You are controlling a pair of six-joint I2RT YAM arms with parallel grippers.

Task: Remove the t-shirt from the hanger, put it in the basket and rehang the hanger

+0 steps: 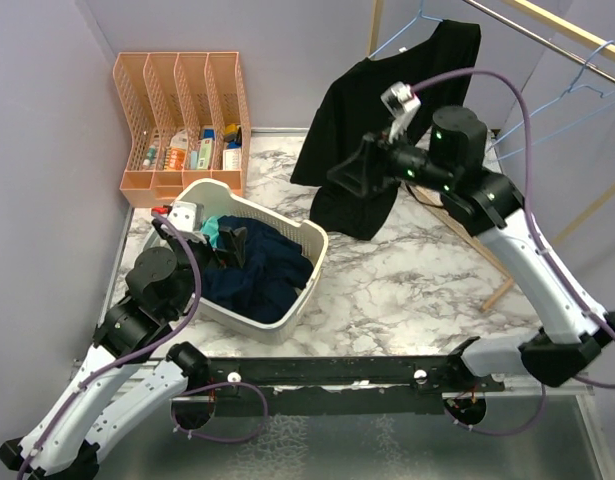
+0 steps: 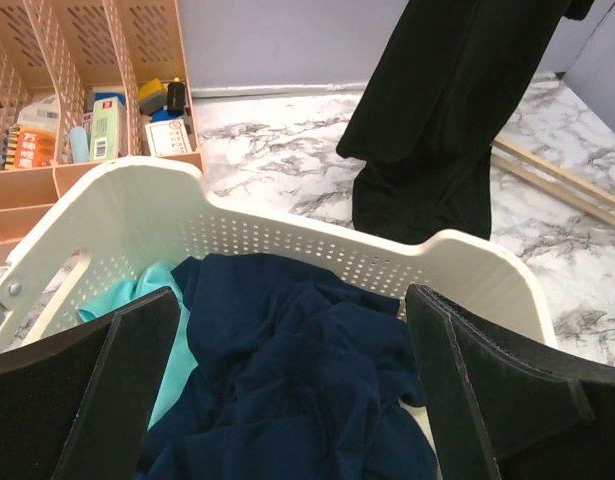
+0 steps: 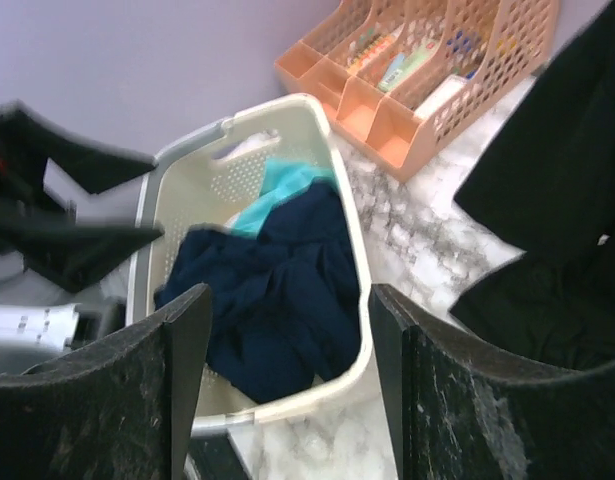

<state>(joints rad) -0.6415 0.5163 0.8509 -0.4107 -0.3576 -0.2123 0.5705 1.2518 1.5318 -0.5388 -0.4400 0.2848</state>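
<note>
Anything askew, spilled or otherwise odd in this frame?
The black t-shirt hangs lopsided: one arm of the blue hanger sticks out bare, with the fabric bunched towards the other side. Nothing looks spilled or damaged.

The left gripper [image 2: 287, 300], fingers spread wide, hangs over a white basket [image 2: 317, 240] holding navy cloth [image 2: 297, 390] and teal cloth [image 2: 152, 290]. Beyond it hangs the black t-shirt [image 2: 437, 130]; an orange organizer [image 2: 47, 185] stands left.

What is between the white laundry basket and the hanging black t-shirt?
Only bare marble tabletop separates the basket from the t-shirt, clearest in the left wrist view.
</note>
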